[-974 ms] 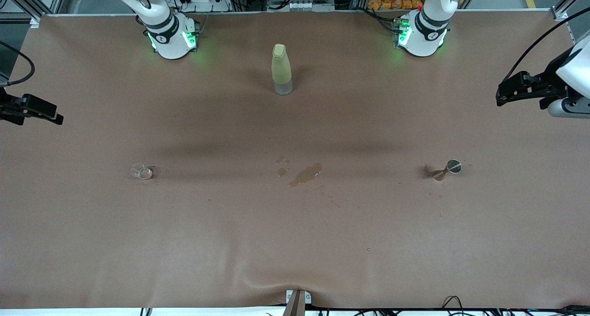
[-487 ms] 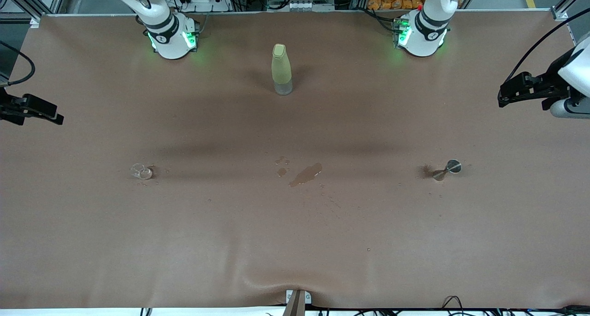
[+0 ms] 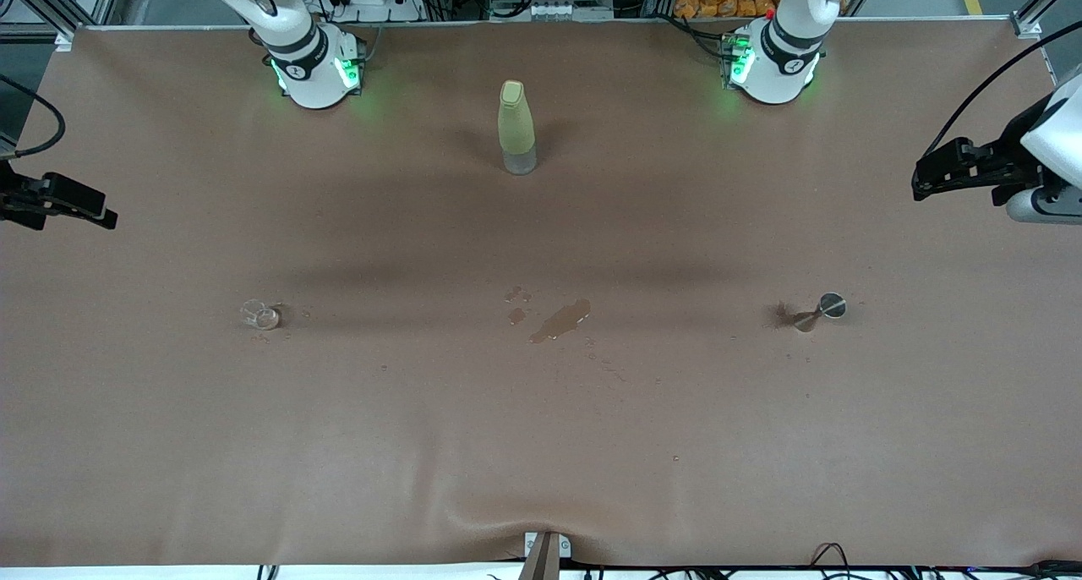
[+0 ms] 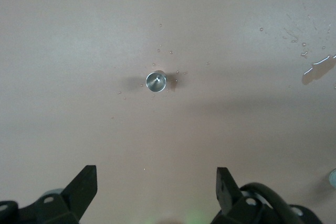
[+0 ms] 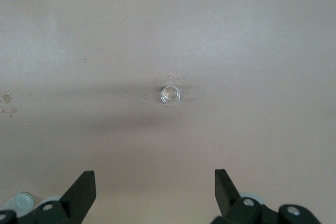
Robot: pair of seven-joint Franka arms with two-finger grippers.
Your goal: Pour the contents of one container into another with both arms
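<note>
In the front view, the clear cup (image 3: 260, 315) is seen standing on the brown desk (image 3: 423, 445) toward the right arm's end, and the metal cup (image 3: 822, 310) toward the left arm's end; a wet spill (image 3: 560, 320) lies between them. A yellow-green bottle (image 3: 516, 127) stands farther from the camera.

In the left wrist view, the left hand (image 4: 156, 195) is held spread wide and empty, high over the metal cup (image 4: 156, 82).

In the right wrist view, the right hand (image 5: 155, 195) is likewise spread and empty, over the clear cup (image 5: 170, 94).
</note>
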